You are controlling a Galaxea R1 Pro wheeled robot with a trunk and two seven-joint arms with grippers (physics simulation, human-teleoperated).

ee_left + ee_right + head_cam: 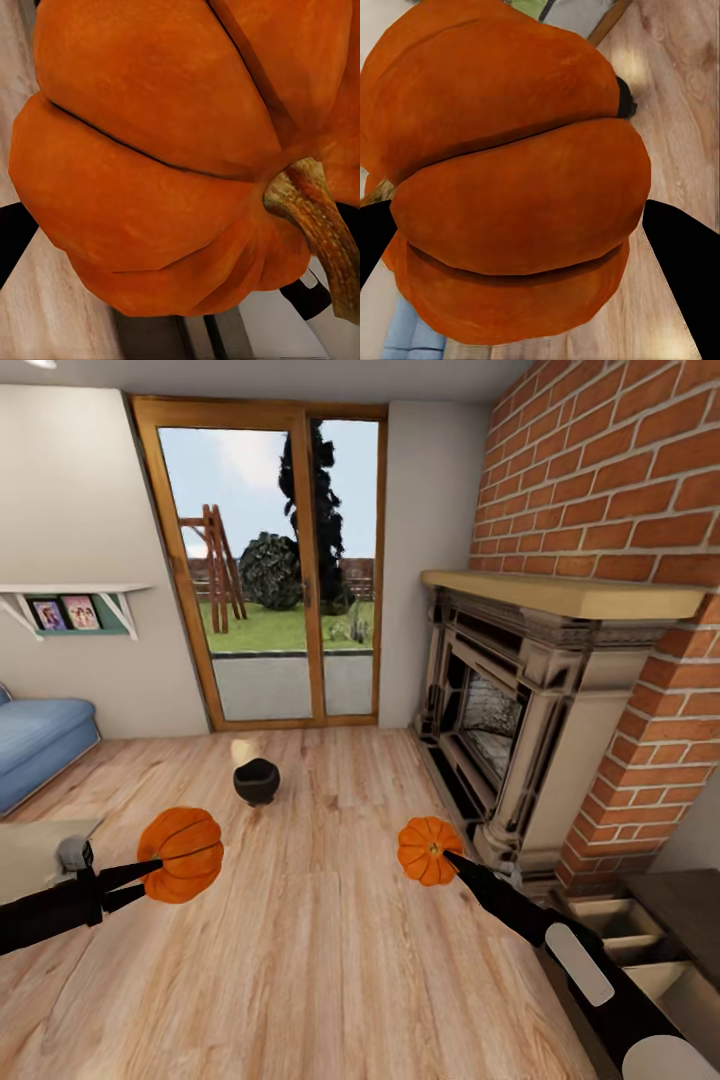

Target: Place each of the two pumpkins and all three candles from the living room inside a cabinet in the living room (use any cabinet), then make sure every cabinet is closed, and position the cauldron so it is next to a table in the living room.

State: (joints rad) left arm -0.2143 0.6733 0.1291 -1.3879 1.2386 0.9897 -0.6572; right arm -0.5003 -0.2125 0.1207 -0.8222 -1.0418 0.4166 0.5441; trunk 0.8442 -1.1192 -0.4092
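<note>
a: what's the left gripper [150, 873] doing?
b: its fingers are clamped on the bigger pumpkin [182, 853], held up above the wood floor [330, 960]. close up, that pumpkin [165, 150] shows its brown stem [319, 221].
a: and the right gripper [452, 857]?
b: closed around the smaller pumpkin [429, 849], also in the air; its dark fingers [682, 262] sit on either side of the pumpkin [510, 195].
a: where's the cauldron [256, 781]?
b: on the floor ahead of both grippers, between them, well apart, toward the glass door [270, 560].
a: the cabinet [650, 950]?
b: just beside the right arm, on its outer side, drawers open with pale insides, next to the fireplace [520, 730].
</note>
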